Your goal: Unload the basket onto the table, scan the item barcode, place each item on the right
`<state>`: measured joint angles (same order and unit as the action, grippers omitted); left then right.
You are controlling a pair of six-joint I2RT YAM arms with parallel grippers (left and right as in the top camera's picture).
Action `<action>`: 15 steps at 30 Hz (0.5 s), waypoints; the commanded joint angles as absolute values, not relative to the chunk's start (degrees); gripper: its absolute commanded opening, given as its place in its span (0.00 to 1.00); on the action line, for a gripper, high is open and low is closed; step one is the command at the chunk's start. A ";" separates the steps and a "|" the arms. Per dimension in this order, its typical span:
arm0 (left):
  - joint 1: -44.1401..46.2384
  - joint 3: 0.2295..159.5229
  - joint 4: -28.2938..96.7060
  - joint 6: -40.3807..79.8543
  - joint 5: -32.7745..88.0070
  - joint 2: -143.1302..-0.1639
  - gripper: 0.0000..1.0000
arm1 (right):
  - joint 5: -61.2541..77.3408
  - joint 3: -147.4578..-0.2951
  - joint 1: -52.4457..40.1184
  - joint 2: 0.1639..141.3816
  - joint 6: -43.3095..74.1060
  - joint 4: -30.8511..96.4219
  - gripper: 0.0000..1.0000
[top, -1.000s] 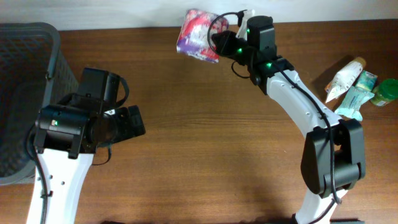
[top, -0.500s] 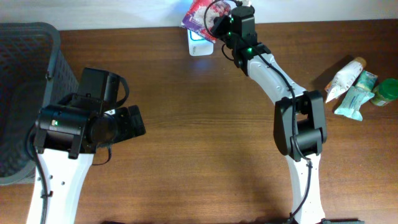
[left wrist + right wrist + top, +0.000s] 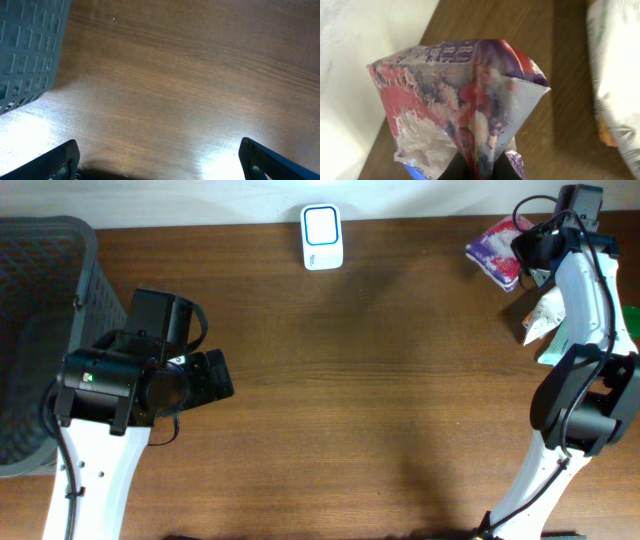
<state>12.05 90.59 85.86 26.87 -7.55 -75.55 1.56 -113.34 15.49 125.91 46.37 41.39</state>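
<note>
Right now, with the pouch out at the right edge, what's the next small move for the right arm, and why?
Probably lower the pouch and open the right gripper: it was over the scanner a moment ago and now hangs beside the other items.

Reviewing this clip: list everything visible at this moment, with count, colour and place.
table: one, brown wood, under everything
basket: one, dark grey, left edge
barcode scanner: one, white with blue ring, back centre
snack packet: one, purple, red and white, back right, pinched by the right claw
tube: one, white, right edge, partly behind the right arm
teal pack: one, below the tube, mostly hidden
left claw: one, black, open, empty, beside the basket
right claw: one, black, shut on the snack packet
</note>
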 commanded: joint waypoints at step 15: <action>12.23 90.78 85.73 27.40 -7.97 -75.31 0.99 | -0.67 -104.71 12.60 75.90 25.28 79.00 0.99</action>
<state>12.05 90.61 85.71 26.87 -7.55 -75.55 -0.01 -109.43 14.33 81.71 27.62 78.81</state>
